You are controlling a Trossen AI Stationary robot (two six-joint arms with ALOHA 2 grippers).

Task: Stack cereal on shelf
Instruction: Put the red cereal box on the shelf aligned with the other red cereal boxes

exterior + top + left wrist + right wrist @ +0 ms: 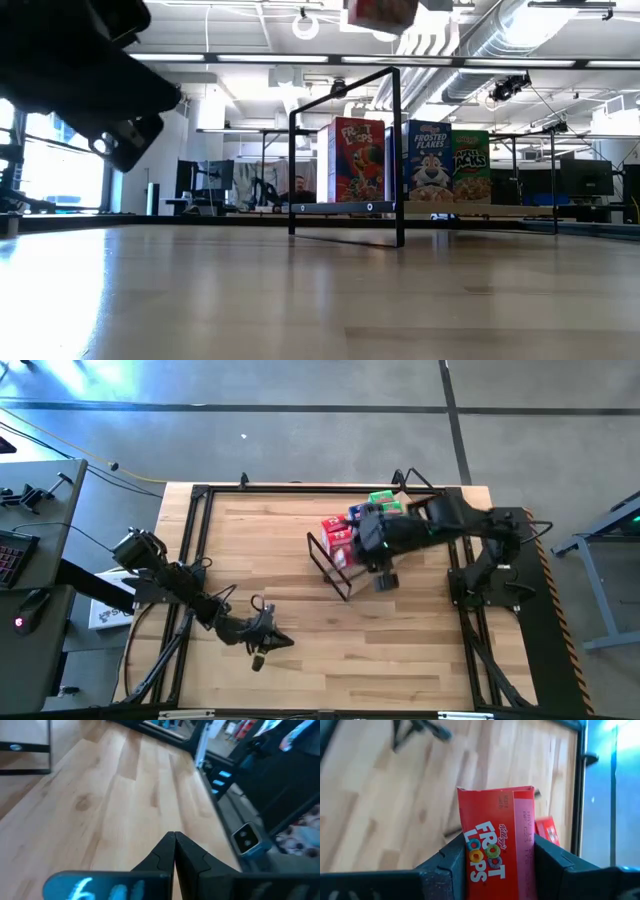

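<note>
Red Froot Loops cardboard box (497, 837) clamped between right gripper (498, 865) fingers, aloft above shelf (335, 560); you are mid-carry; next: lower it beside standing cereal boxes (405, 160); left gripper (174, 851) pinched shut, empty, over bare tabletop (115, 800).

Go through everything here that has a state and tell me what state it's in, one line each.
Left gripper: shut, empty, over bare table near the front.
Right gripper: shut on a red Froot Loops box, held above the shelf.
Shelf: holds boxes, not yet full.
Red box on shelf: upright, front facing the low camera.
Blue Frosted Flakes box: upright beside it.
Green box: upright, next along.
</note>
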